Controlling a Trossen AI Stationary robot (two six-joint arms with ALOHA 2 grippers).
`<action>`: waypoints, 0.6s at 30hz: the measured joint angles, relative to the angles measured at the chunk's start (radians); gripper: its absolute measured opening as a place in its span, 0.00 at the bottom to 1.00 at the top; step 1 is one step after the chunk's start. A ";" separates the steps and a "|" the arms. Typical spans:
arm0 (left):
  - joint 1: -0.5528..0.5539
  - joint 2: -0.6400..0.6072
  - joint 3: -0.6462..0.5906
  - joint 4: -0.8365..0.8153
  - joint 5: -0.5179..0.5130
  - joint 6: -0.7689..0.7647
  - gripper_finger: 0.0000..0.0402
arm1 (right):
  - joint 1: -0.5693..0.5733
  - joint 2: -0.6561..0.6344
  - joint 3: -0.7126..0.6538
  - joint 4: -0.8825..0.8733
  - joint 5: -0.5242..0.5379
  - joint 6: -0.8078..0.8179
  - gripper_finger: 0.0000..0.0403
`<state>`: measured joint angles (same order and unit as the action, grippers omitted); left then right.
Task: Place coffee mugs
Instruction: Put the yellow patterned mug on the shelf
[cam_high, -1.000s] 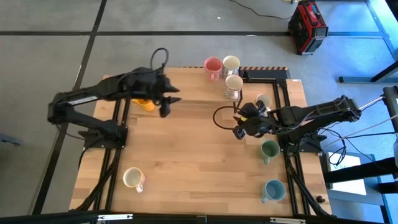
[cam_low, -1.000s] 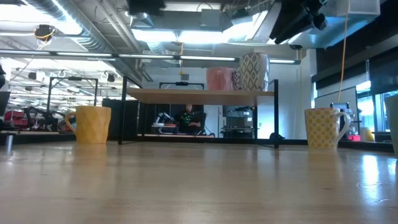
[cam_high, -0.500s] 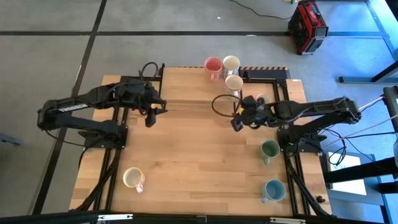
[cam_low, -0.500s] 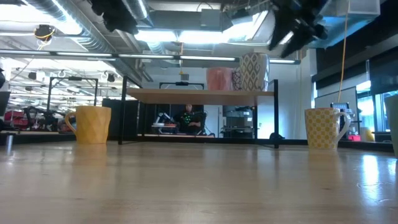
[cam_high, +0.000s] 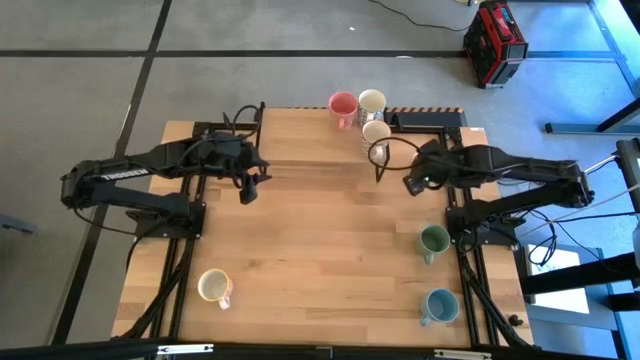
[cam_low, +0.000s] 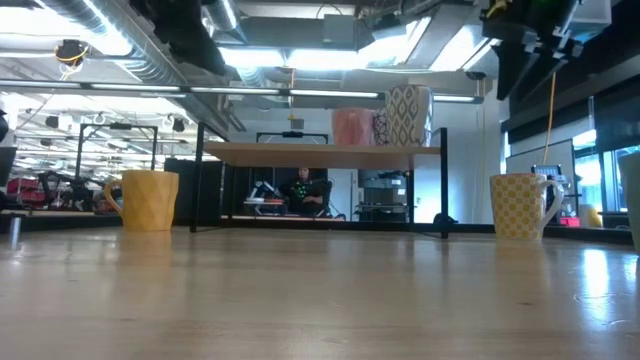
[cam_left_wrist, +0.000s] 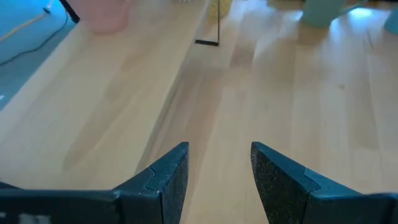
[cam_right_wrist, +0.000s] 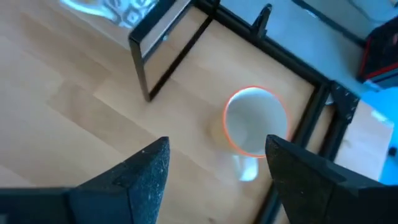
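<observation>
My right gripper hangs open above a white mug with an orange rim. That mug stands upright on the table beside a shelf leg and shows as a yellow-patterned mug in the low view. My left gripper hangs open over bare table left of centre. My left arm covers the orange-yellow mug in the high view. A pink mug, a cream mug and a patterned mug stand on the raised shelf. A green mug, a light blue mug and a cream mug stand on the table.
The shelf's black legs stand close to the orange-rimmed mug. A black frame runs along the far right corner. Bare wood fills the middle of the table. A person sits in the room beyond the table.
My right gripper has swung toward the table's far right, over the orange-rimmed mug, and tipped further down. My left gripper has drawn back toward the table's left and sunk, and its arm now covers the orange-yellow mug in the high view. No mug has moved.
</observation>
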<state>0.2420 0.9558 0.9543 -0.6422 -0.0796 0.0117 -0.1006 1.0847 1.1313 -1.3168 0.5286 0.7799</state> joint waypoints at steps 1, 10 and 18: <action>0.000 0.001 0.000 0.003 -0.007 -0.009 0.42 | -0.008 -0.005 0.000 -0.003 -0.003 -0.028 0.63; 0.000 0.000 0.000 0.008 -0.031 -0.044 0.42 | -0.066 -0.041 -0.002 -0.063 -0.040 -0.195 0.63; 0.000 0.000 0.000 0.008 -0.035 -0.062 0.42 | -0.066 -0.120 -0.059 -0.072 -0.011 -0.125 0.63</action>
<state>0.2418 0.9554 0.9543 -0.6346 -0.1146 -0.0505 -0.1671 0.9648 1.0723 -1.3886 0.5179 0.6548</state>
